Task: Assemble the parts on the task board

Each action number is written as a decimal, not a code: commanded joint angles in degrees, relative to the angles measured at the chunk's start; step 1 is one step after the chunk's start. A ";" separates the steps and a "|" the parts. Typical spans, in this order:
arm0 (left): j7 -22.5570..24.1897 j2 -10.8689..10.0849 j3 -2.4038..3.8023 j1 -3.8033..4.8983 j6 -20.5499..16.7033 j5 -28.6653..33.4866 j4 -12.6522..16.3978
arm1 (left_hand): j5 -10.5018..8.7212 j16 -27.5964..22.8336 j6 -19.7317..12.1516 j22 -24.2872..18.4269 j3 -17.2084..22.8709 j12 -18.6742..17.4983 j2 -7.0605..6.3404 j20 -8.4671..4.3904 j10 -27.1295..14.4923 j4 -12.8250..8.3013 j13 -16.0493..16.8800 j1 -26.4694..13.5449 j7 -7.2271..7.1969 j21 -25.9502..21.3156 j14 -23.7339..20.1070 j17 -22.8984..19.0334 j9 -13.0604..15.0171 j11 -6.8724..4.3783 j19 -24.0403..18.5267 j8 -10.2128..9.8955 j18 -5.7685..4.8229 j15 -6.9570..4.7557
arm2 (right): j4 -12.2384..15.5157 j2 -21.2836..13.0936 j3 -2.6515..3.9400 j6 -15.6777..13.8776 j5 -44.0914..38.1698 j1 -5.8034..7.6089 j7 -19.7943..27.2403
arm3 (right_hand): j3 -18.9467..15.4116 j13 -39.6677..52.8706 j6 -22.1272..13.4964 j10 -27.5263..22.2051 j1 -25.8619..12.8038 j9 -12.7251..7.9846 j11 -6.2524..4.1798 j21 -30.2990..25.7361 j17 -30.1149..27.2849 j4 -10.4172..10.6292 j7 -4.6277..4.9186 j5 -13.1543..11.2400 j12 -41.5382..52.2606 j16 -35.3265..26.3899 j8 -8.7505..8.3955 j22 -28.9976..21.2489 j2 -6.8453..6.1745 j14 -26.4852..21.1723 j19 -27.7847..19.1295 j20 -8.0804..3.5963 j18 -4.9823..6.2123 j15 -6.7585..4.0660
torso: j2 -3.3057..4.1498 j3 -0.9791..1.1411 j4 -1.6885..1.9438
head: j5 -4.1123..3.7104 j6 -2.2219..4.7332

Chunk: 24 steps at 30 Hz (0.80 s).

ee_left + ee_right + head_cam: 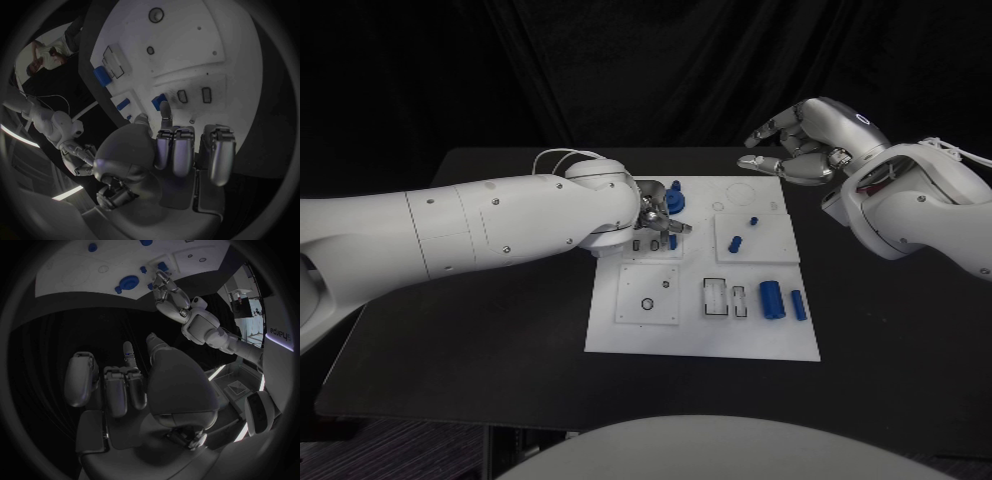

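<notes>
I see my left hand [652,216] reaching low over the far left part of the flat white plastic task board [704,335], fingers apart and holding nothing, right by the small blue plastic parts [675,197], while my right hand [808,140] hovers past the board's far right corner, fingers curled on nothing.

The scene is dimly lit against black surroundings; the white task board [704,330] is lit brightest. Straight edges are bent in both wrist views.
</notes>
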 commanded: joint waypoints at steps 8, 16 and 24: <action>0.44 0.13 0.03 -0.48 1.59 -0.41 -0.50 | -0.47 0.38 0.43 15.08 0.59 0.19 -0.05 -0.28 6.17 -0.04 14.92 0.62 -0.08 0.17 6.06 15.08 0.16 -0.25 6.03 -0.37 -0.79 -0.18 | 0.11 -0.03 0.05 0.14 -0.08 -0.16 -1.25 | 0.39 15.10 0.31 6.06 0.04 -0.05 0.35 -0.05 15.10 0.06 -0.03 0.24 0.15 0.14 0.03 10.22 0.74 6.01 -0.01 0.26 -0.80 0.55 | -0.03 -0.01 0.03 | -0.07 0.00; 1.03 0.31 0.03 -0.69 1.60 -0.41 -0.72 | -0.38 0.38 0.35 15.08 0.99 0.19 -0.04 -0.28 6.17 -0.23 14.92 1.11 -0.06 0.17 6.06 15.08 0.34 -0.25 6.03 -0.89 -0.79 -0.19 | 0.13 0.13 0.05 0.19 -0.08 -0.17 -1.17 | 0.41 15.10 0.32 6.06 0.09 -0.06 0.36 -0.14 15.10 0.04 -0.03 0.27 0.15 0.14 0.01 10.19 0.76 6.01 -0.04 0.27 -0.78 0.56 | -0.01 0.02 -0.02 | -0.02 0.00; 1.62 0.69 0.03 -0.95 1.79 -0.41 -0.96 | -0.32 0.38 0.35 15.08 1.11 0.19 -0.02 -0.28 6.17 -0.25 14.92 1.22 -0.05 0.17 6.06 15.08 0.40 -0.24 6.03 -1.03 -0.79 -0.19 | 0.14 0.18 0.05 0.27 -0.08 -0.17 -1.16 | 0.43 15.10 0.34 6.06 0.14 -0.07 0.35 -0.26 15.10 0.02 -0.03 0.31 0.15 0.14 0.00 10.15 0.78 6.01 -0.09 0.28 -0.75 0.56 | 0.05 0.01 0.02 | -0.13 0.00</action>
